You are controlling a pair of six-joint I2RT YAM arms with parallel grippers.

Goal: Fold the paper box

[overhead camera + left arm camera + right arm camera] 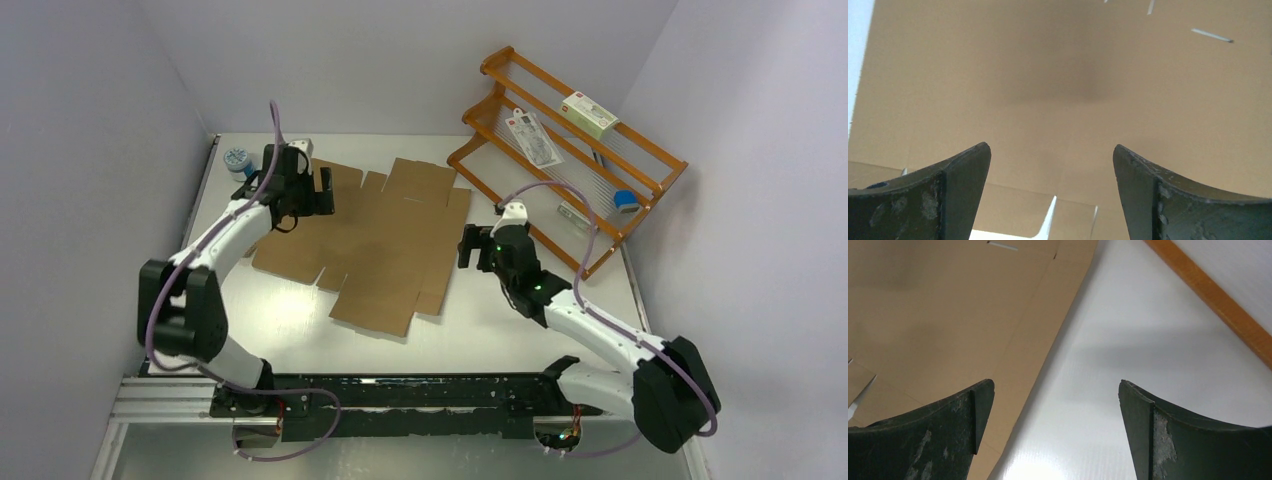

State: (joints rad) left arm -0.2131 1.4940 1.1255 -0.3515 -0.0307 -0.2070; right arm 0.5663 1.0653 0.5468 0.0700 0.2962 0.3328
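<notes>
Lying flat and fully unfolded, the paper box covers the middle of the table in the top view, its flaps and notched tabs reaching toward 10 and 12 o'clock. No panel is raised yet, so I judge the folding to be at its very start. The left gripper hangs over the sheet's 10 o'clock part with its jaws wide apart and nothing between them; its wrist view shows only bare cardboard beneath. The right gripper is also spread and empty, poised at the sheet's 3 o'clock edge, one finger over cardboard and the other over bare table. The orange rack stands at 2 o'clock, near that arm. To do the first fold well, the right gripper probably needs to come down low and slip one finger under the 3 o'clock edge, pinching only the outer side strip. The left should press flat on the main panel just inside a score line, so the sheet cannot skate across the smooth table. Lifting slowly and turning about the crease should keep the bend on the line and not across the corrugation.
</notes>
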